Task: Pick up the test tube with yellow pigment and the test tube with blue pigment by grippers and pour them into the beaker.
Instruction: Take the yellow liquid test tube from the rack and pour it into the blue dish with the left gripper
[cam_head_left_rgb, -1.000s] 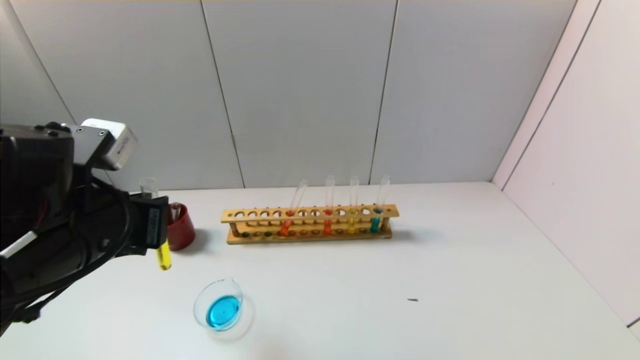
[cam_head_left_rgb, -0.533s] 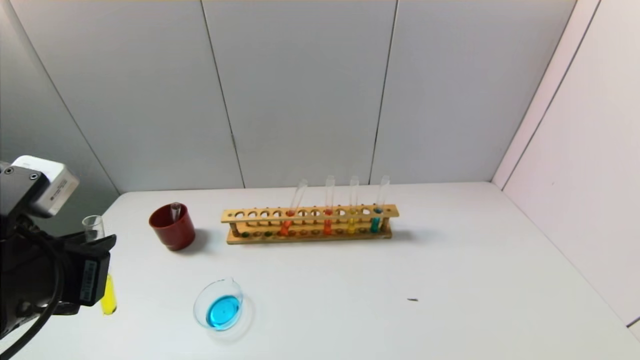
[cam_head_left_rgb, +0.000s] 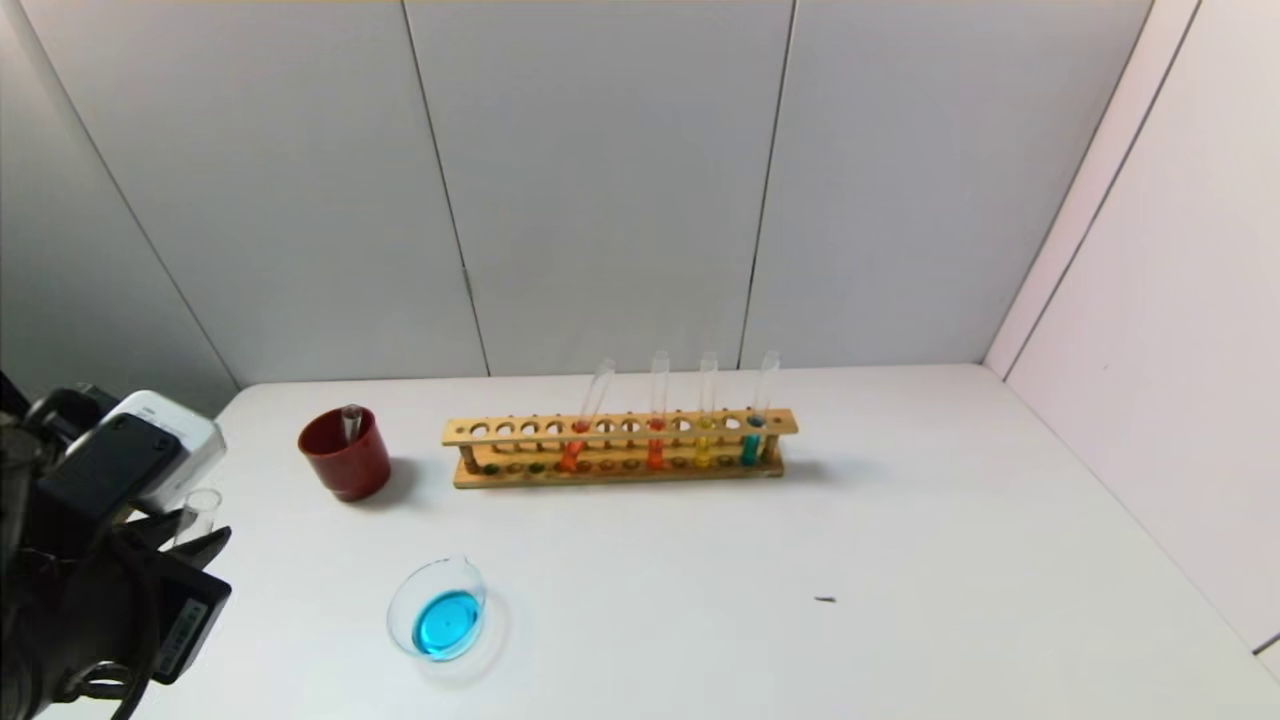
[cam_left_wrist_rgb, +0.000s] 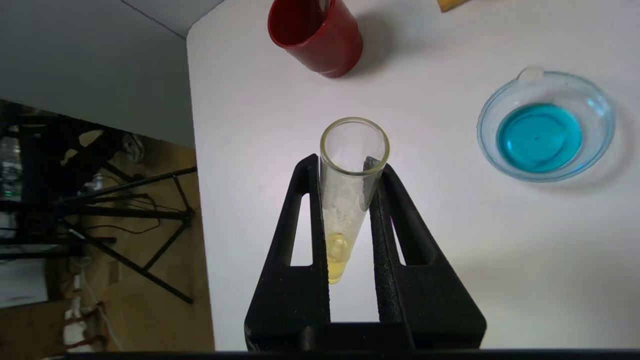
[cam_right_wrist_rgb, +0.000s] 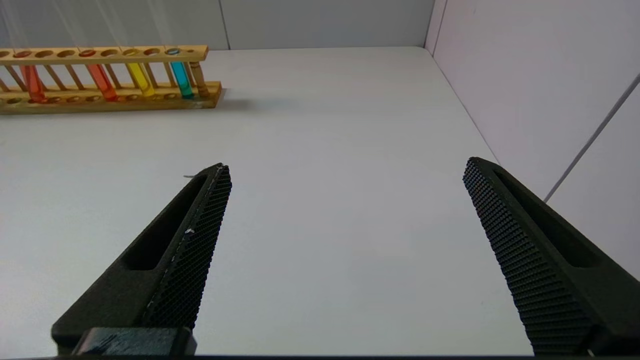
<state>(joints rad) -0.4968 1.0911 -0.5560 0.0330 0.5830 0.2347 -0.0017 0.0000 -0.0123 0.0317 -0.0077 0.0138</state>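
Yellow tube held left of the beaker

The left end effector (cam_left_wrist_rgb: 350, 200) pinches the test tube with yellow pigment (cam_left_wrist_rgb: 347, 200), left of the beaker (cam_head_left_rgb: 437, 621) on the surface (cam_head_left_rgb: 900, 560); the right end effector (cam_right_wrist_rgb: 345, 235) is spread, rightward of the beaker

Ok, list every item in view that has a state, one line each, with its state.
Left gripper: shut on the yellow tube, at the table's left edge.
Yellow tube: held, mouth open, a little yellow liquid at its base.
Beaker: upright on the table, holding blue liquid.
Red cup: upright, a tube standing inside.
Rack: holds four tubes: two orange-red, one yellow, one blue.
Right gripper: open, holding nothing.
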